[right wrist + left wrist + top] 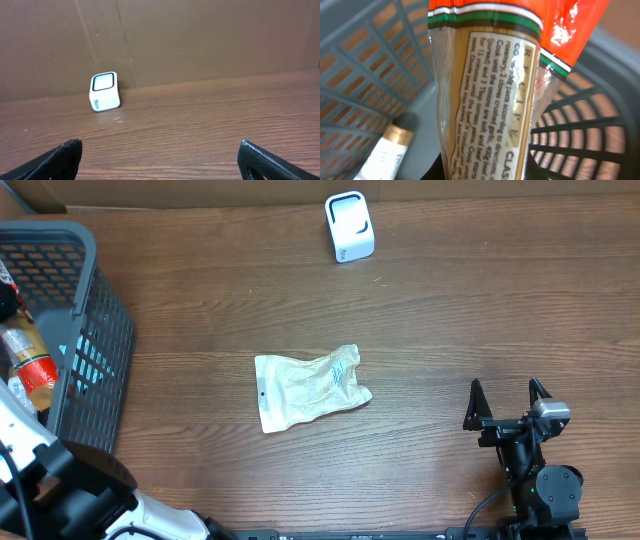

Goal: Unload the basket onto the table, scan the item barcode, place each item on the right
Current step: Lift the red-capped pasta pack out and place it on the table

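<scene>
Our left gripper seems clamped on the orange-topped clear pasta packet (490, 90). We risk snagging it on the grey mesh plastic basket (365, 75) around the gripper. Our right gripper (160, 157) gapes.

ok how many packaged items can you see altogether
3. A white pouch lies mid-table; an orange-topped packet is in the basket; a gold-capped white item lies on the basket floor. The basket may hide more.

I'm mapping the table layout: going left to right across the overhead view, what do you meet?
Basket with a packet in it → pouch → right gripper. The scanner stands farther back, in line with the pouch's right end, so it is left out.
</scene>
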Robot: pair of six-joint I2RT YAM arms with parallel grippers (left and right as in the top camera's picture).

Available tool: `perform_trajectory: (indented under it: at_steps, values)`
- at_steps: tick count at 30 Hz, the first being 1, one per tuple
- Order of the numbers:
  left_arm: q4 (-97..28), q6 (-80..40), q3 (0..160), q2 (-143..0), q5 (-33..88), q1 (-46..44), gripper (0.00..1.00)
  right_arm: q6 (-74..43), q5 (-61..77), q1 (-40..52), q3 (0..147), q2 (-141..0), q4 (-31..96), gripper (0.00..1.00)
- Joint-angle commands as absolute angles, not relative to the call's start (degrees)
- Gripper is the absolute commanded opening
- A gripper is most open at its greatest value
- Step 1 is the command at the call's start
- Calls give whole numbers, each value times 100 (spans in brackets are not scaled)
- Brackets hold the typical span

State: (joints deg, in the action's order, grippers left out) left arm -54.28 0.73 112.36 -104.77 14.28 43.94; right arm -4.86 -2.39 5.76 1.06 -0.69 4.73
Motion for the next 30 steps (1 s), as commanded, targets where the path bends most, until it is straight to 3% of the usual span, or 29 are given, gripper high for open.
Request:
perform_trajectory:
  at_steps: [1,13,22,30]
  values:
    - [-5256,-47,11535,-9633,2150,4377,4,-462,-292,615,47,-16,445,100]
    - [-5349,5,11535,-7972,2735,3975,4,-462,-292,615,47,-16,445,100]
    - [-6622,58,11218,-8241,2335,1730,4,-462,-292,615,47,-16,445,100]
    - [-6431,-1037,9845,-8980,1192,-45,5,-462,-292,615,47,-16,445,100]
